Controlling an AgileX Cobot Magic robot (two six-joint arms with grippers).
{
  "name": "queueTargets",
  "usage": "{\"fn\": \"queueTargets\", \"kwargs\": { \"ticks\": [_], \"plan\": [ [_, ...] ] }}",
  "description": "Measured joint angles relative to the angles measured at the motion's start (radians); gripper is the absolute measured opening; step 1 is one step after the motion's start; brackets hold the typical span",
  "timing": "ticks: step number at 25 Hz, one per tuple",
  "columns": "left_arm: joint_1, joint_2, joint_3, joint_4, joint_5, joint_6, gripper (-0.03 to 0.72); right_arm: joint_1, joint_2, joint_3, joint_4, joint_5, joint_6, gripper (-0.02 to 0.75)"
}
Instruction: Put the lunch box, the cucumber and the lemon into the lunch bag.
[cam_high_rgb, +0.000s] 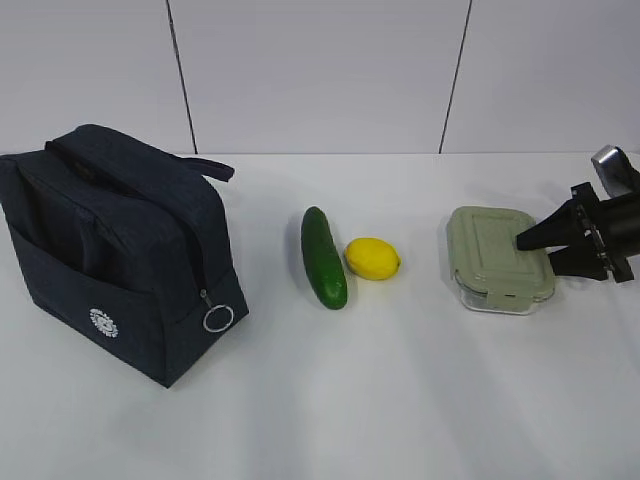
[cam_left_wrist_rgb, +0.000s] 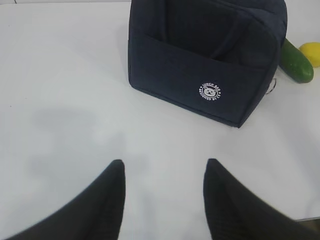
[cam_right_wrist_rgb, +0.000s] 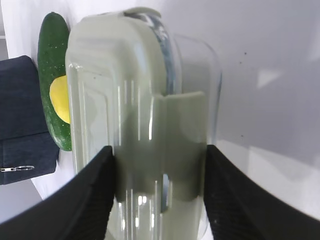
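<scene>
Right gripper (cam_high_rgb: 541, 251): jaws straddled lunch box (cam_high_rgb: 499, 258) at its 3 o'clock end, apparently clamping it for lifting.
Left gripper (cam_left_wrist_rgb: 162, 195): agape, empty, facing lunch bag (cam_left_wrist_rgb: 200, 55).
Cucumber (cam_high_rgb: 323, 256), lemon (cam_high_rgb: 372, 258): mid-counter (cam_high_rgb: 400, 400), awaiting.

Bare table (cam_high_rgb: 420, 400) lies open in front of the lunch bag (cam_high_rgb: 120, 250); to its right, cucumber (cam_high_rgb: 324, 257) and lemon (cam_high_rgb: 372, 258) nearly touch, blocking passage between them.

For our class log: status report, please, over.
Left claw open, empty. Right claw straddling lunch box. Bag looks unzipped; cucumber, lemon waiting.
</scene>
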Motion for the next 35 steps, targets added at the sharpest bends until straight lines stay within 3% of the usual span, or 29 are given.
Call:
{"fn": "queueTargets", "kwargs": {
  "ticks": [35],
  "plan": [
    [0.000,0.000,0.000,0.000,0.000,0.000,0.370,0.018,-0.043,0.000,0.047,-0.042,0.069,0.409]
  ]
}}
